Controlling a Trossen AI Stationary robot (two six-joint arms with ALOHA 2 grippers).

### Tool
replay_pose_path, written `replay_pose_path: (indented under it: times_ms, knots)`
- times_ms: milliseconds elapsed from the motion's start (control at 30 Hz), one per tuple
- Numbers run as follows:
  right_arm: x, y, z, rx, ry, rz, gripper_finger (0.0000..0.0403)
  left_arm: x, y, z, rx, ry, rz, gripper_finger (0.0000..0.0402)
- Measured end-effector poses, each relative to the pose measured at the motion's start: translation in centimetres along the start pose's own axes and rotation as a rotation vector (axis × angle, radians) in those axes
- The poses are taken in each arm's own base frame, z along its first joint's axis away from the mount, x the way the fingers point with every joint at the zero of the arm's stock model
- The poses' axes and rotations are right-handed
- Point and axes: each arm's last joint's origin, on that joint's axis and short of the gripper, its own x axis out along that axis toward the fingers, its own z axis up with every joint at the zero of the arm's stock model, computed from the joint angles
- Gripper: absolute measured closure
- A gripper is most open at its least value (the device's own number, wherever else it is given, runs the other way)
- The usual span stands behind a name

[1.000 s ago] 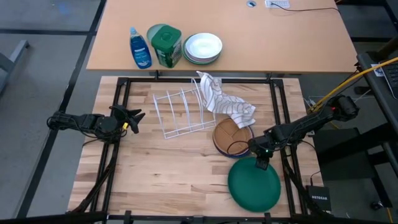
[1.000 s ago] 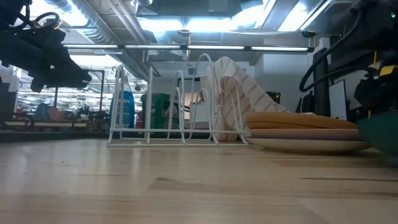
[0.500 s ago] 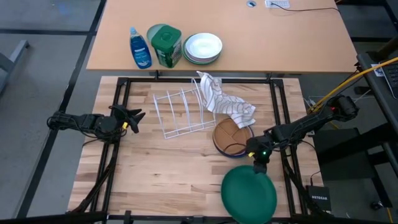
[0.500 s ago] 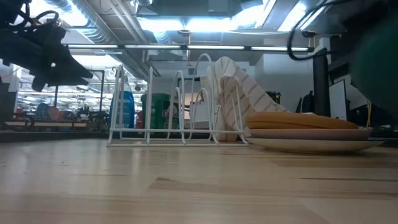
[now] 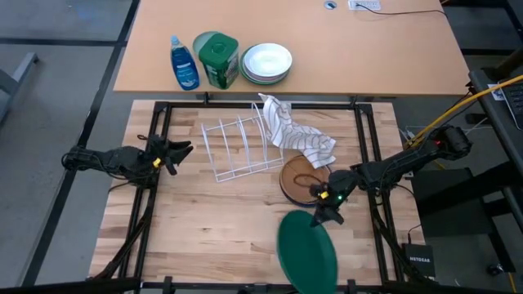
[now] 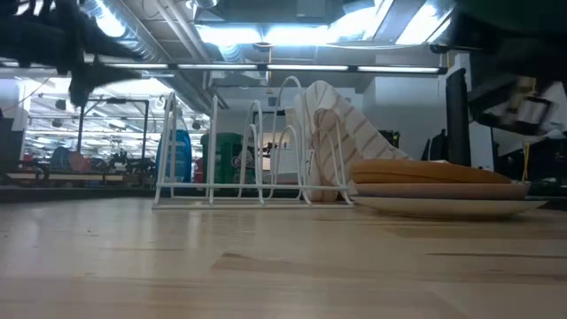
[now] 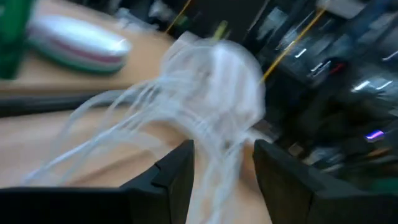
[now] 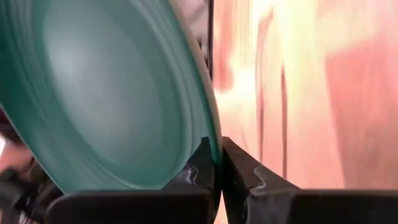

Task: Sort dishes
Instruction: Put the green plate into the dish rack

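- Left gripper (image 5: 178,150): hovers near the bench's left edge, beside the wire rack (image 5: 239,145). Fingers spread, nothing between them. It has shifted slightly toward the rack over the last second. Its wrist view looks past the open fingers at the rack, heavily smeared.
- Wire rack: stands toward the back of the bench, left of centre, slots unfilled. A striped cloth (image 5: 294,135) is draped over its right end and onto the bench.
- Green plate (image 5: 307,249): a second ago it lay flat by the front right of the bench; now it is off the surface, tilted up on edge and carried leftward, over the front edge near centre. Judgement: the lift is done and transport toward the rack has begun; no dish is racked yet.
- Right gripper (image 5: 324,214): pinching the green plate's rim; the right wrist view shows both fingers (image 8: 205,163) closed on the edge.
- Stack of plates (image 5: 304,180): on the right half of the bench, just in front of the cloth; a brown one on top.
- Hard to make out: the stack's lower dishes cannot be counted from above; the low view shows only layered rims (image 6: 443,190). The green plate's front edge is cut off from above, and the low view shows only dark blur at the top right.
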Motion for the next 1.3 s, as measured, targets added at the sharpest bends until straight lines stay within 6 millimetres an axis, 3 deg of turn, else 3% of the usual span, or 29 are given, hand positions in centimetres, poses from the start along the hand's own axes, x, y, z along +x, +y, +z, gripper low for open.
replay_pose_path:
  times_ms: [400, 700, 1167, 1300]
  knots:
    - [-2.6, -1.0, 4.1, -0.084, -0.305, 0.009, 0.0394, 0.1, -3.9, 3.8, 0.03, -0.288, -0.553, 0.0247]
    - [-3.9, -0.5, 5.8, -0.166, -0.47, 0.066, 0.0394, 3.4, -6.7, 2.9, 0.139, -0.355, -0.557, 0.0247]
    - [-4.2, 1.0, 5.4, -0.481, -0.298, 0.301, 0.0394, 10.8, -14.8, 3.6, 0.592, -0.363, -0.568, 0.0247]
    - [-4.0, 0.6, 5.1, -0.459, -0.23, 0.3, 0.0394, 12.6, -16.8, 3.6, 0.64, -0.338, -0.608, 0.0247]
